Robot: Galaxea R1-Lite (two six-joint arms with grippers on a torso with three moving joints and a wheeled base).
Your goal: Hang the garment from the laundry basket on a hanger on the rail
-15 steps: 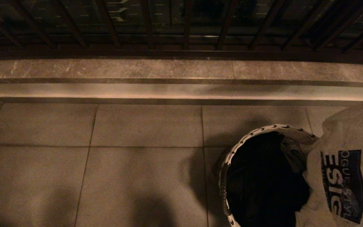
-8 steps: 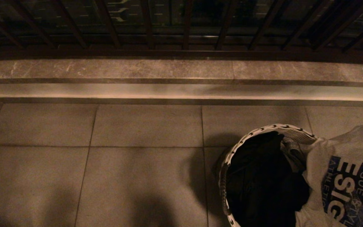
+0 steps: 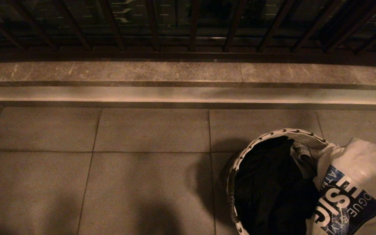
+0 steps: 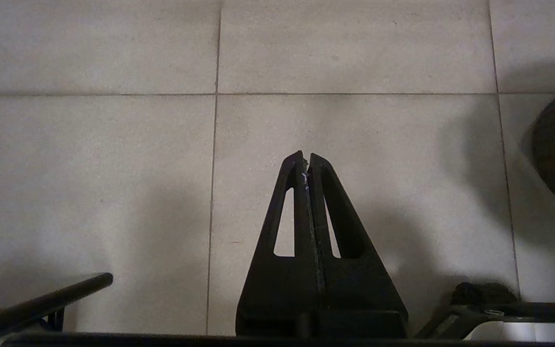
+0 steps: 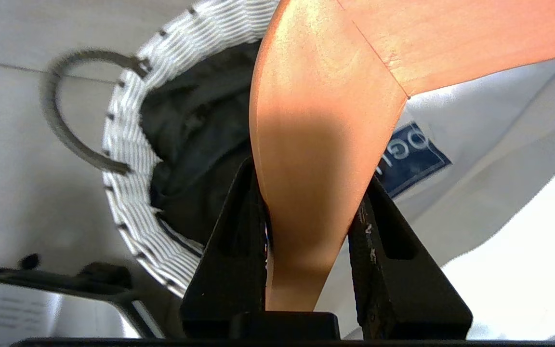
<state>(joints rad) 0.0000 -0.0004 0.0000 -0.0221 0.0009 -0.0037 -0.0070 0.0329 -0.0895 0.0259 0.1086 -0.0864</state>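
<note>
The right gripper (image 5: 309, 212) has its fingers clamped on a smooth brown wooden hanger (image 5: 325, 144), whose long arm sticks out sideways. A white shirt with a blue printed patch (image 3: 354, 189) hangs on it, beside the round white woven laundry basket (image 3: 266, 135). Dark clothes (image 3: 273, 189) fill the basket. No clothes rail is in sight. The left gripper (image 4: 306, 161) rests over the floor, fingers together.

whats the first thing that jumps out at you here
The white garment with the blue printed patch draws the eye first, draped at the right edge of the head view beside the laundry basket, which holds dark cloth. In the right wrist view, the right tool is shut on a wooden hanger above that basket. The left tool is shut over bare floor tiles.
</note>
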